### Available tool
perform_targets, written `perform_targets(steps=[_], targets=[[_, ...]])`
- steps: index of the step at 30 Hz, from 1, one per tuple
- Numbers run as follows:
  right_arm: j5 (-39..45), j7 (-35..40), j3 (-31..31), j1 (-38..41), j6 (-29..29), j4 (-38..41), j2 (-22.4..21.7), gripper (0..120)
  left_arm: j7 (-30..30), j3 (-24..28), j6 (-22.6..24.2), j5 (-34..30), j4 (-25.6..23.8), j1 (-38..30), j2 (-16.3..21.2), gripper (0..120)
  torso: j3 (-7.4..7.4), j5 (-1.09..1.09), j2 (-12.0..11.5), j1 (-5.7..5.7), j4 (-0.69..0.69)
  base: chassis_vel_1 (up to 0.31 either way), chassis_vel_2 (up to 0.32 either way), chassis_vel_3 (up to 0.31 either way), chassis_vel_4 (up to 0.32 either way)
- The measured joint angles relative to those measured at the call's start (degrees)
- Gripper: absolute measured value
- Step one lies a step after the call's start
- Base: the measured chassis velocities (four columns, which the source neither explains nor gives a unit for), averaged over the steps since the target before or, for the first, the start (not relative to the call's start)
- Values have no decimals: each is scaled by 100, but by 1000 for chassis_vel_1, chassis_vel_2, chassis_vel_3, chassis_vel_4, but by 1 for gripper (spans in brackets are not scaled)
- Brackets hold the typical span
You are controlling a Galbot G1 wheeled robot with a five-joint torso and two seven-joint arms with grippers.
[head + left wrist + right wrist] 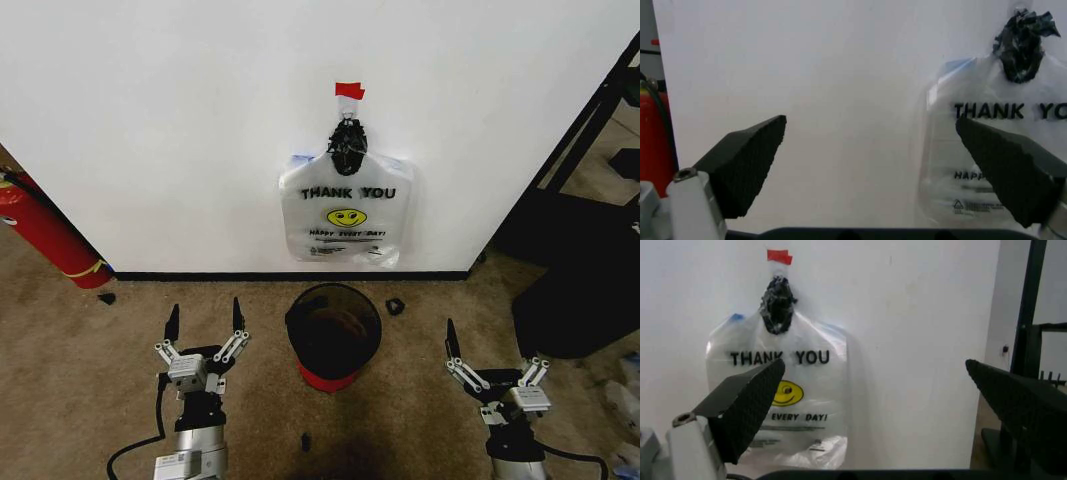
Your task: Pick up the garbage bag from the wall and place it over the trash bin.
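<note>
The garbage bag (345,215) hangs flat on the white wall (180,120), whitish with "THANK YOU" and a yellow smiley, gathered under a black knot (347,145) below a red tape strip (349,91). Directly beneath it on the carpet stands the small black trash bin (300,310) with a red base. My left gripper (205,310) is open, low and left of the bin. My right gripper (493,350) is open, low and right of the bin. The left wrist view has the bag (953,150) beyond the open left gripper (870,121). The right wrist view has the bag (800,385) beyond the open right gripper (875,364).
A red fire extinguisher (45,235) leans at the wall on the left. Black shelving (585,230) stands at the right. A black baseboard (200,275) runs along the wall. Small black scraps (396,306) lie on the brown carpet near the bin.
</note>
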Motion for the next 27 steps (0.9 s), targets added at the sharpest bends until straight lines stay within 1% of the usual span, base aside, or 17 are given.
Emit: perform_targets(steps=[8, 27], targets=[[16, 5, 20, -11, 0, 34, -42, 100, 0, 16, -57, 66, 11, 3, -87, 100, 0, 0, 0, 0, 0, 0, 0, 0, 0], [1, 7, 23, -13, -20, 29, 0, 100, 2, 17, -72, 91, 56, -61, -55, 100, 0, 0, 0, 0, 0, 0, 0, 0, 0]])
